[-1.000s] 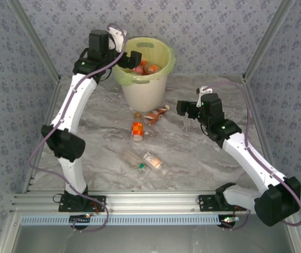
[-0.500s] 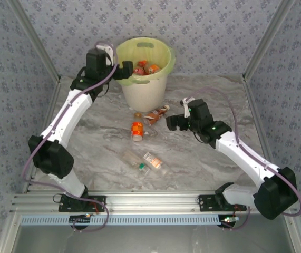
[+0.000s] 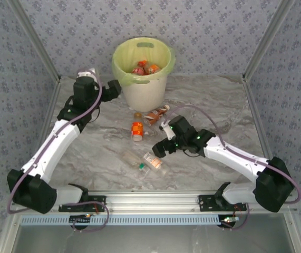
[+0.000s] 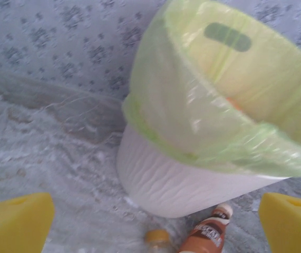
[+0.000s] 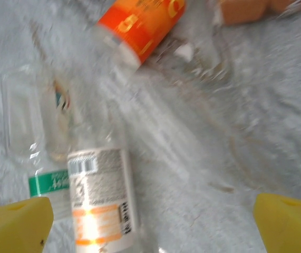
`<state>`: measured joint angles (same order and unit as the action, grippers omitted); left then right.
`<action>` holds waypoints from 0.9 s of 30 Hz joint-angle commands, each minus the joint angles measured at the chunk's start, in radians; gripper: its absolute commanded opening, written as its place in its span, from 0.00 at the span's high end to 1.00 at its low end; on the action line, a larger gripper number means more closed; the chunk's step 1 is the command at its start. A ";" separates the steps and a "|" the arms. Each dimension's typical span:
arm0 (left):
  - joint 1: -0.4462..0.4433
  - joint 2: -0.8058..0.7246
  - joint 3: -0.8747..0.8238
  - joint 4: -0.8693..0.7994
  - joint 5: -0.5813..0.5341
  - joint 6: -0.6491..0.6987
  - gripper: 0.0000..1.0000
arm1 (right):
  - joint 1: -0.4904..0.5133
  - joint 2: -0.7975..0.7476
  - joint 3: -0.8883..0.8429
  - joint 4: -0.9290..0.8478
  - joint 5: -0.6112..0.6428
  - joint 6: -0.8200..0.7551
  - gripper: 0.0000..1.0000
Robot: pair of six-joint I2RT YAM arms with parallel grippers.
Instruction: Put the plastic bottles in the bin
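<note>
The bin (image 3: 142, 95) stands at the back of the table, lined with a yellow-green bag, with several plastic bottles (image 3: 145, 67) inside. On the table lie an orange-labelled bottle (image 3: 137, 129), a brown bottle (image 3: 157, 114) and two clear bottles (image 3: 151, 160). My left gripper (image 3: 113, 88) hangs open just left of the bin (image 4: 192, 174), facing the brown bottle (image 4: 205, 237) and a small orange-capped bottle (image 4: 158, 238). My right gripper (image 3: 158, 148) is open, low over the clear white-and-orange-labelled bottle (image 5: 100, 200) and the green-labelled one (image 5: 47, 184). Neither gripper holds anything.
The orange-labelled bottle (image 5: 142, 23) lies beyond the right gripper (image 5: 153, 226). Patterned walls with metal posts close in the marble table on three sides. An aluminium rail (image 3: 150, 203) runs along the near edge.
The left gripper has come away from over the bin, down to its left side. The right arm has swung left and down to the clear bottles. Both stayed open.
</note>
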<state>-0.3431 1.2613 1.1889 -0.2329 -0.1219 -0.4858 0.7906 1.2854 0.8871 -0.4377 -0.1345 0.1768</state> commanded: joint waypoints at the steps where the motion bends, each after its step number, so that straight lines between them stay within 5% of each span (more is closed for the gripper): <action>1: 0.025 -0.054 -0.063 -0.021 -0.056 -0.053 0.01 | 0.070 0.035 -0.014 -0.080 0.055 -0.024 0.00; 11: 0.088 -0.123 -0.167 -0.072 -0.076 -0.097 0.01 | 0.185 0.214 0.014 -0.030 0.091 0.004 0.10; 18: 0.096 -0.115 -0.169 -0.074 -0.075 -0.088 0.01 | 0.177 0.299 0.047 -0.068 0.196 0.058 0.22; 27: 0.102 -0.100 -0.172 -0.085 -0.073 -0.086 0.00 | 0.137 0.366 0.059 -0.076 0.264 0.129 0.22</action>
<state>-0.2485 1.1603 1.0218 -0.3046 -0.1810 -0.5674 0.9390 1.6176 0.9119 -0.4770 0.0647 0.2600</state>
